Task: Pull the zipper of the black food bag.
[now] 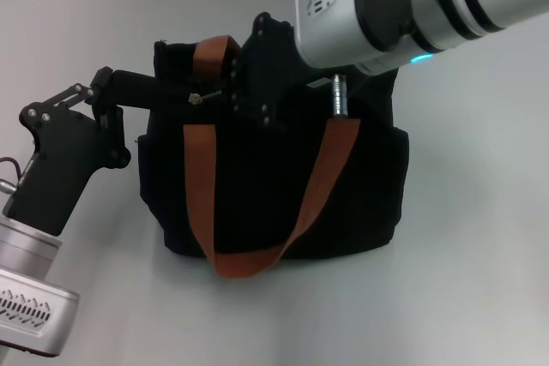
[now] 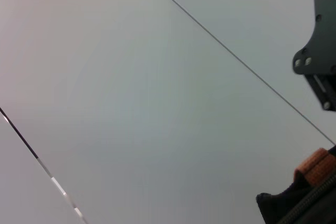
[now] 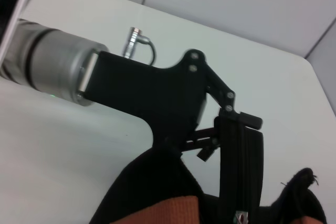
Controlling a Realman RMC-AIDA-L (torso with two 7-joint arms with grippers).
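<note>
The black food bag [image 1: 343, 186] stands in the middle of the white table, its orange-brown handles [image 1: 322, 177] hanging over the front. My left gripper [image 1: 153, 85] is shut on the bag's upper left corner; in the right wrist view [image 3: 236, 129] it clamps the bag's edge [image 3: 239, 171]. The small silver zipper [image 1: 200, 98] sits on the top edge near that corner, its tab held out level toward my right gripper [image 1: 225, 92], which is shut on it from above. The zipper shows at the picture's edge in the right wrist view [image 3: 240, 216].
The white table [image 1: 480, 212] surrounds the bag on all sides. My right arm [image 1: 412, 6] reaches in above the bag's back and hides its top right. The left wrist view shows the bag's corner [image 2: 294, 205] and a strap end [image 2: 315, 166].
</note>
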